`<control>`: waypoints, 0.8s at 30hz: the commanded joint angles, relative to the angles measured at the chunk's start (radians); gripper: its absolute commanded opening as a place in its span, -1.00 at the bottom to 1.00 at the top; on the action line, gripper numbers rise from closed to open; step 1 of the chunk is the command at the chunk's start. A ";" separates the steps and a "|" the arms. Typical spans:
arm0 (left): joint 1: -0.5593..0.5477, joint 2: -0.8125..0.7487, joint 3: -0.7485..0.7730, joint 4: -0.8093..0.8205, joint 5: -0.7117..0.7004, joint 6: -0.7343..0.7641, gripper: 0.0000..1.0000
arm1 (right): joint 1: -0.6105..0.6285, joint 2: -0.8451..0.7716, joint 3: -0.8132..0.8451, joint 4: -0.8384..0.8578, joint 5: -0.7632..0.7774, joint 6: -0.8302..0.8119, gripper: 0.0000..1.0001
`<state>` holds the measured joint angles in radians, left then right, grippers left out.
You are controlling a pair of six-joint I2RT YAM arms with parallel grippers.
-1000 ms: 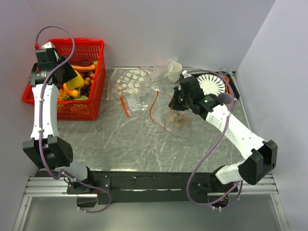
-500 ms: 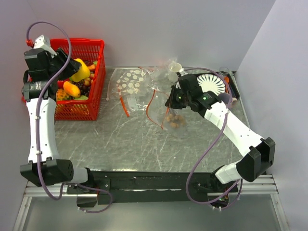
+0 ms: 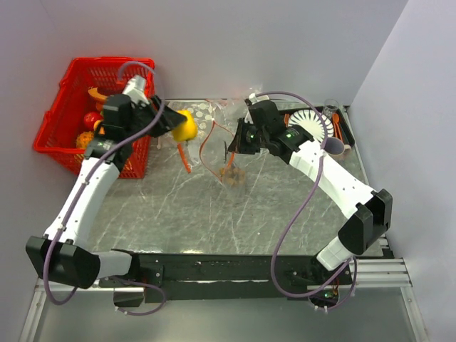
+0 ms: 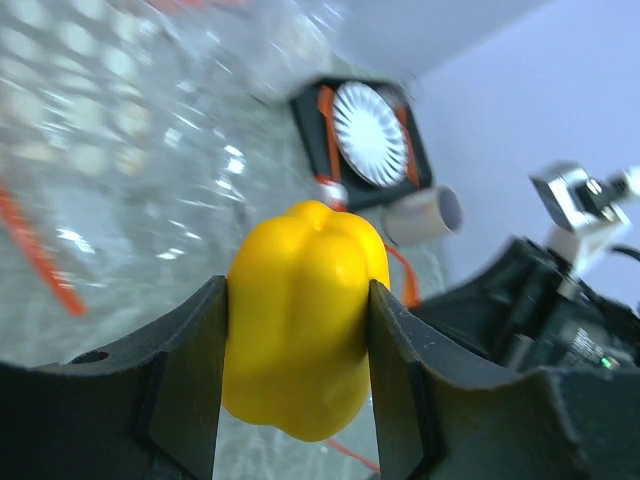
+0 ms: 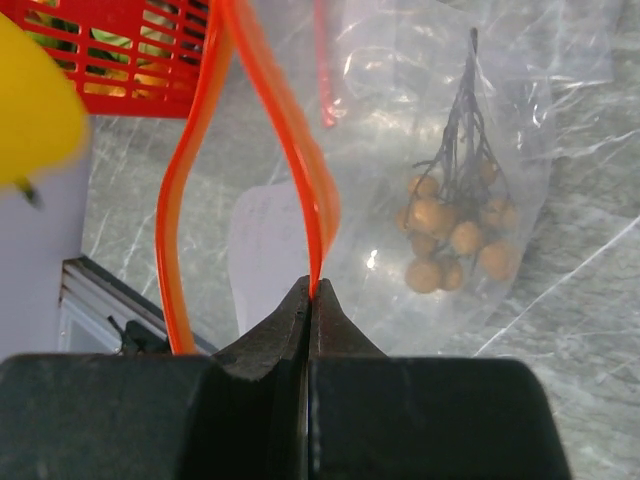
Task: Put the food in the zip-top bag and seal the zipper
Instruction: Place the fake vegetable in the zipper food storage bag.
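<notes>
My left gripper (image 3: pixel 179 126) is shut on a yellow bell pepper (image 3: pixel 186 127), held in the air left of the bag; it fills the left wrist view (image 4: pixel 300 320) between the jaws. My right gripper (image 3: pixel 235 142) is shut on the orange-red zipper (image 5: pixel 305 190) of the plain clear zip-top bag (image 5: pixel 480 150) and holds it lifted, mouth gaping toward the left. The zipper shows as a loop in the top view (image 3: pixel 211 142). A bunch of brown round fruits on a dark stem (image 5: pixel 455 230) hangs inside the bag (image 3: pixel 234 173).
A red basket (image 3: pixel 78 96) with more food stands at the back left. A white-dotted clear bag (image 3: pixel 203 110) with an orange strip (image 3: pixel 185 158) lies behind the pepper. A black tray with a white ribbed disc (image 3: pixel 313 122) and a grey cup (image 3: pixel 333 146) are at the back right.
My left gripper has carried the yellow pepper out of the basket and rightward to beside the bag. My right gripper has lifted the bag by its zipper and moved it left.
</notes>
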<state>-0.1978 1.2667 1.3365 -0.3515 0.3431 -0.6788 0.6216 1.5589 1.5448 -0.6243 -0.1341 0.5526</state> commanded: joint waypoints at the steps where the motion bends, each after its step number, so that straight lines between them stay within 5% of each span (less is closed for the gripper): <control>1: -0.104 -0.026 -0.045 0.192 0.014 -0.080 -0.71 | 0.003 0.012 0.055 0.014 -0.038 0.017 -1.00; 16: -0.284 0.086 -0.111 0.192 -0.064 -0.033 -0.60 | 0.003 -0.006 0.069 -0.011 -0.016 0.017 -1.00; 19: -0.292 0.085 -0.109 0.135 -0.121 0.001 -0.29 | 0.003 -0.016 0.058 -0.011 -0.001 0.017 -1.00; 20: -0.296 0.085 -0.103 0.123 -0.139 0.008 0.05 | 0.004 -0.014 0.057 -0.011 -0.001 0.015 -1.00; 24: -0.304 0.082 -0.068 0.066 -0.162 0.036 0.50 | 0.004 -0.016 0.049 -0.009 -0.001 0.015 -1.00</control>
<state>-0.4908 1.3613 1.2209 -0.2455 0.2359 -0.6926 0.6197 1.5642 1.5578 -0.6563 -0.1501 0.5682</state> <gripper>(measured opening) 0.699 0.010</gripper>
